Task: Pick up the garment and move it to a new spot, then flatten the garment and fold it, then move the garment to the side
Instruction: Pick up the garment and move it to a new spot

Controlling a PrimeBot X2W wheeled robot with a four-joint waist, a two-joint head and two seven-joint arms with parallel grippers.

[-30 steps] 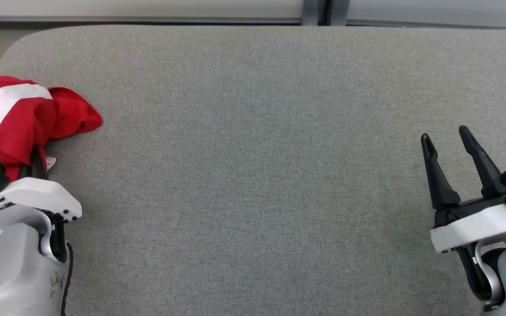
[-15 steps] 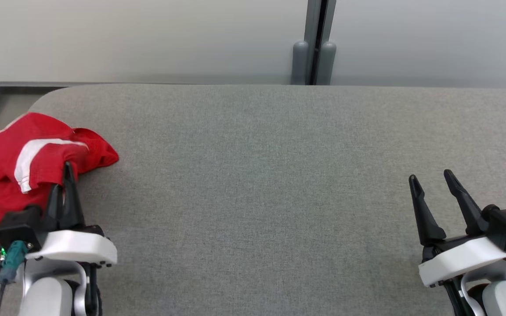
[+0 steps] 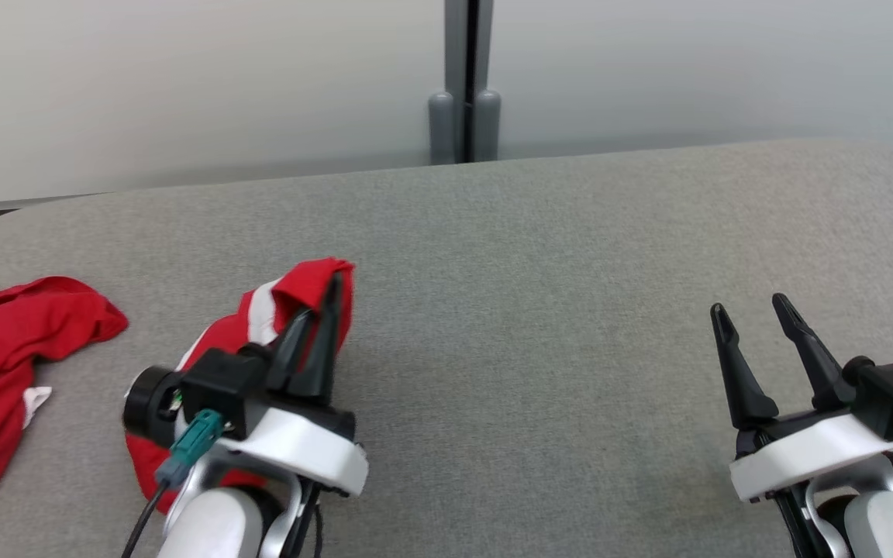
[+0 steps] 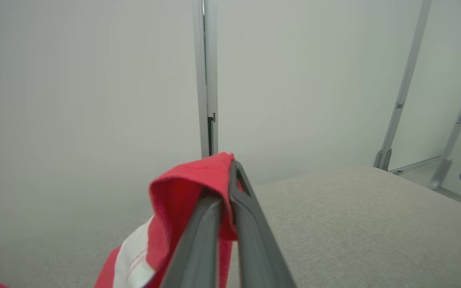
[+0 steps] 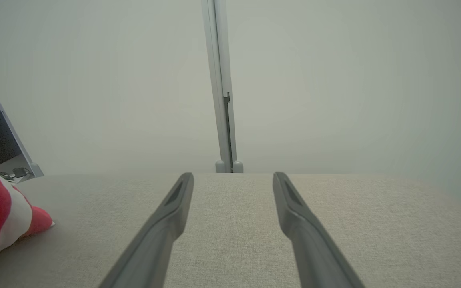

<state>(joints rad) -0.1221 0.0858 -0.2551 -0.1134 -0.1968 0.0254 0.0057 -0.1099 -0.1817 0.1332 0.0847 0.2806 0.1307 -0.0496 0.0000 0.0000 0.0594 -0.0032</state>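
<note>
Head view: the closed left gripper (image 3: pixel 318 298) pinches a fold of the soft red garment with white stripe (image 3: pixel 20 349), on the left of the grey fabric table (image 3: pixel 532 271); the right gripper (image 3: pixel 749 306) is wide open, empty. The cloth is probably light and limp; a hem holds best

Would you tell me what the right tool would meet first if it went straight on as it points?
The right tool has a free path over the grey table to its far edge; beyond that, probably the pale wall near the grey post, though depth is unclear.
</note>
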